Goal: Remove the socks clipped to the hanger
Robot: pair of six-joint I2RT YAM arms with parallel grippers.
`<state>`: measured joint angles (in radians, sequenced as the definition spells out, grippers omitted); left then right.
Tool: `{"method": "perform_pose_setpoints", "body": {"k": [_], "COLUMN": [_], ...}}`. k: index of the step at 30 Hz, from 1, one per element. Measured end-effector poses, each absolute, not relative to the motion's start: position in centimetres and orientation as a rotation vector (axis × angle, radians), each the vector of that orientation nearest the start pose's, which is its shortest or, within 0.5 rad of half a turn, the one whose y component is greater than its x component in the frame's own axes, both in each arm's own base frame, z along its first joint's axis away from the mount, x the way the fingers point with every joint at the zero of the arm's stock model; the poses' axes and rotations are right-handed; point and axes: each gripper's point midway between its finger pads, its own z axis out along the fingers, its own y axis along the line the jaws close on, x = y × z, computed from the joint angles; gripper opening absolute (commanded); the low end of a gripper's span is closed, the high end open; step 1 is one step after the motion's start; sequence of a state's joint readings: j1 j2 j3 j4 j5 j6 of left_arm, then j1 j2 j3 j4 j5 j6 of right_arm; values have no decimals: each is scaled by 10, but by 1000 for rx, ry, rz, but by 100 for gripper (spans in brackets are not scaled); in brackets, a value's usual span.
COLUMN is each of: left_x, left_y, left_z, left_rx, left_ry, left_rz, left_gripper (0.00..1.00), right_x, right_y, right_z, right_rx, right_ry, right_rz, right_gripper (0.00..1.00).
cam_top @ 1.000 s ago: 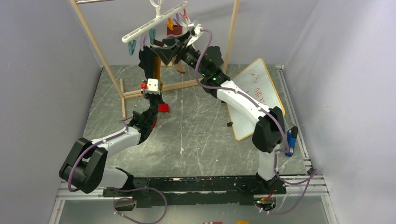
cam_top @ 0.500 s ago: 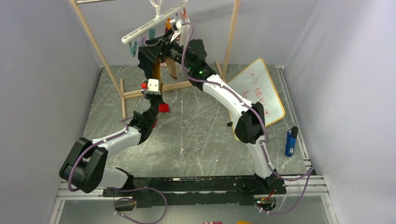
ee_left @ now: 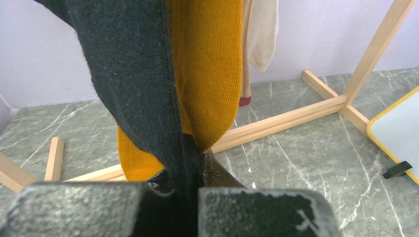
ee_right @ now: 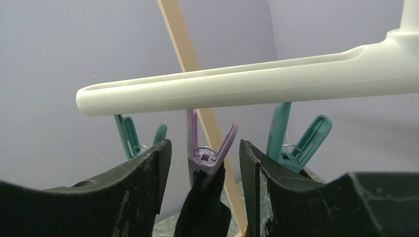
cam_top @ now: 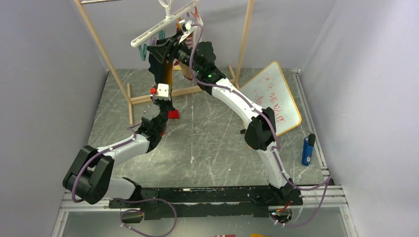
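The white hanger (ee_right: 247,84) hangs from the wooden rack with its row of clips below. A purple clip (ee_right: 207,148) holds the top of the black sock (ee_right: 202,207). My right gripper (ee_right: 205,168) is open, with one finger on each side of that clip and a gap on both sides. The black sock (ee_left: 133,74) hangs down into my left gripper (ee_left: 190,195), which is shut on its lower end. Behind it hang the mustard-yellow sock (ee_left: 207,74) and a white sock (ee_left: 262,34). From above, the right gripper (cam_top: 158,49) is just under the hanger (cam_top: 163,27).
Teal clips (ee_right: 131,136) (ee_right: 296,140) flank the purple one. The wooden rack frame (cam_top: 104,49) stands at the back, with its base rail (ee_left: 281,121) on the marble floor. A red sock (cam_top: 173,114) lies on the floor. A whiteboard (cam_top: 274,98) and a blue object (cam_top: 307,149) lie at the right.
My right arm swung left along the hanger from beside the right-hand teal clip to the purple clip, and its jaws narrowed. The left gripper stayed shut on the black sock.
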<state>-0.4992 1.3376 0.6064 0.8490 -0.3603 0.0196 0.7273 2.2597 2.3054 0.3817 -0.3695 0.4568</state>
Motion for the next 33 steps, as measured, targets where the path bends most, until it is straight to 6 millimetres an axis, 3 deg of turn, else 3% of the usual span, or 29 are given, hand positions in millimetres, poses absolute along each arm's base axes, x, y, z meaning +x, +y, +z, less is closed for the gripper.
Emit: {"method": "perform_pose_setpoints", "body": {"k": [10,20,28,33], "left_x": [401,401,401,399], "left_y": [-151,-152,-152,-151], "left_z": [241,242,241,238], "left_rx": [89,94,102,108], "left_ry": [1454,1454,1457,1473], "left_rz": [-136,-134,-127,-122], "left_gripper": [5,5,5,5], "right_x": [443,441,442,441], "right_y": [492,490,492,492], "right_z": [457,468,467,468], "right_rx": [-467,-459,-459,-459], "right_ry": [1144,1122,1119,1119], "right_rz": [1223,1230,1232,1232], "right_gripper": [50,29,4,0]}}
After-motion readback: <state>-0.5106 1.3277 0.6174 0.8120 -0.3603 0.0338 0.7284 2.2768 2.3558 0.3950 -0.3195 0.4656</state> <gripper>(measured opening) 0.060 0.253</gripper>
